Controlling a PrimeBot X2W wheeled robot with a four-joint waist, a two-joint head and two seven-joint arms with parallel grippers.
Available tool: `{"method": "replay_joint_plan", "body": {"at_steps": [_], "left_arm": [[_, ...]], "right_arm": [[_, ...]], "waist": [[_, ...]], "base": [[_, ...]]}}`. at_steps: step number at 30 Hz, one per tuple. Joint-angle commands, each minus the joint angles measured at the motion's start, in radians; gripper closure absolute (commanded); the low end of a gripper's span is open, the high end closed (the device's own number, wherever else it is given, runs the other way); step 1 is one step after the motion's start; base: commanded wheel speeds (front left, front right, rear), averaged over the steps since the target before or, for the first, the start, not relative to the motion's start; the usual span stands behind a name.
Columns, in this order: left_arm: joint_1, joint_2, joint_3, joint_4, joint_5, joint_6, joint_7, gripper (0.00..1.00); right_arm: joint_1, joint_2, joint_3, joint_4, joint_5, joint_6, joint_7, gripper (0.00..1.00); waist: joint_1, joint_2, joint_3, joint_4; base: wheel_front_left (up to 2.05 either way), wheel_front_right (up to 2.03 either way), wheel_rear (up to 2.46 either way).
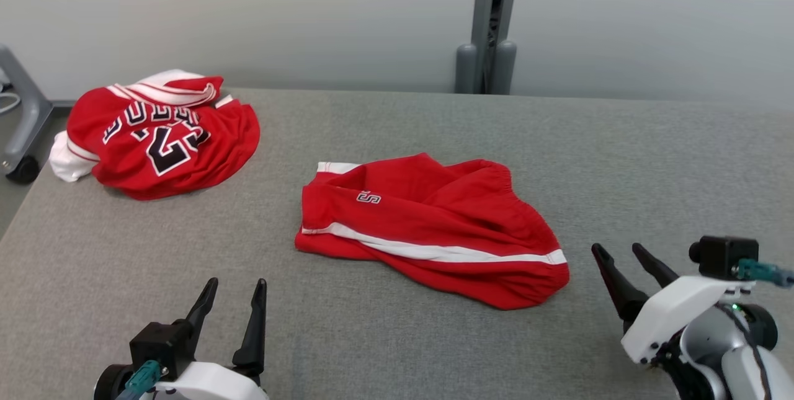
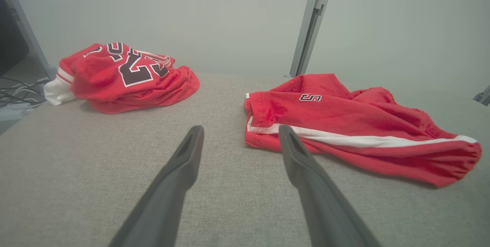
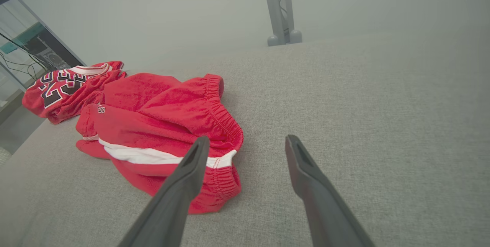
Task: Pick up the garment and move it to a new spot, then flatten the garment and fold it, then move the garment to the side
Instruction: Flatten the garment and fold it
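The garment (image 1: 434, 220), a pair of red shorts with a white side stripe and an elastic waistband, lies loosely folded in the middle of the grey table (image 1: 397, 344). My left gripper (image 1: 237, 282) stands open near the front edge, to the left of the shorts and apart from them. In the left wrist view the shorts (image 2: 344, 120) lie just beyond and right of the left gripper (image 2: 240, 128). My right gripper (image 1: 616, 247) is open beside the waistband end, empty. In the right wrist view its left finger overlaps the shorts (image 3: 164, 124), and the right gripper (image 3: 247, 138) holds nothing.
A crumpled red jersey (image 1: 161, 133) with black numbers lies at the table's far left corner. A grey post (image 1: 490, 28) rises behind the far edge. A grey wheeled frame (image 1: 22, 121) stands off the table's left side. Bare cloth stretches right of the shorts.
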Motion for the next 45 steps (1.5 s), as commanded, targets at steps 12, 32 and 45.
{"method": "replay_joint_plan", "body": {"at_steps": [12, 32, 45], "left_arm": [[-0.076, -0.048, -0.028, 0.044, 0.022, -0.027, -0.008, 0.0], [-0.094, -0.066, -0.012, 0.08, 0.029, -0.046, -0.021, 0.0], [-0.195, -0.093, -0.082, 0.169, 0.038, -0.13, 0.031, 0.0]], "right_arm": [[-0.136, -0.131, 0.09, 0.141, 0.159, 0.0, 0.193, 0.0], [-0.2, -0.196, 0.232, 0.164, 0.282, 0.0, 0.151, 1.0], [-0.131, -0.239, 0.27, -0.007, 0.44, 0.0, 0.124, 1.0]], "waist": [[0.0, 0.0, 0.086, 0.109], [0.0, 0.0, 0.119, 0.108], [0.0, 0.0, 0.126, 0.056]], "base": [[0.0, 0.0, 0.0], [0.0, 0.0, 0.0], [0.0, 0.0, 0.0]]}}
